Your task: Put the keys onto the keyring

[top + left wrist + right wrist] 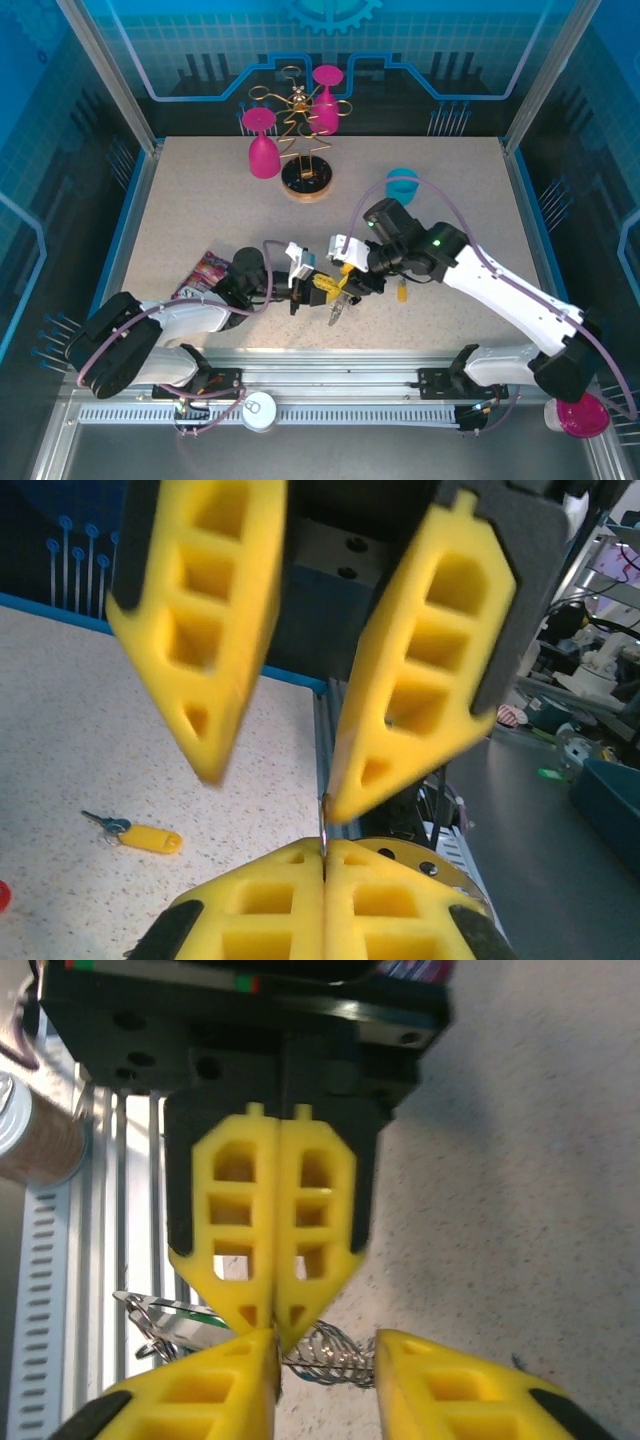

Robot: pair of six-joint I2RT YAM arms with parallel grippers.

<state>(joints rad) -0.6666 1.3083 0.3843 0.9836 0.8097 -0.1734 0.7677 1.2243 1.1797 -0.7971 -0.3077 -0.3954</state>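
My left gripper (323,865) is shut on a thin metal edge of the keyring (168,1320), whose grey loop and green tag hang below the fingertips (335,310). A coil of small rings (335,1357) sticks out beside the pinch. My right gripper (325,1392) faces it tip to tip and is open, its jaws on either side of the coil and one pad against the metal. In the left wrist view its two yellow fingers (430,680) hang apart above mine. A yellow-headed key (150,837) lies loose on the table (401,292). A red bit (3,895) shows at the frame's edge.
A purple snack packet (205,270) lies left of the left arm. A blue cup (402,183) stands behind the right arm. At the back a wire rack (305,175) holds pink glasses (263,150). The table's near edge and rail (330,385) are just below the grippers.
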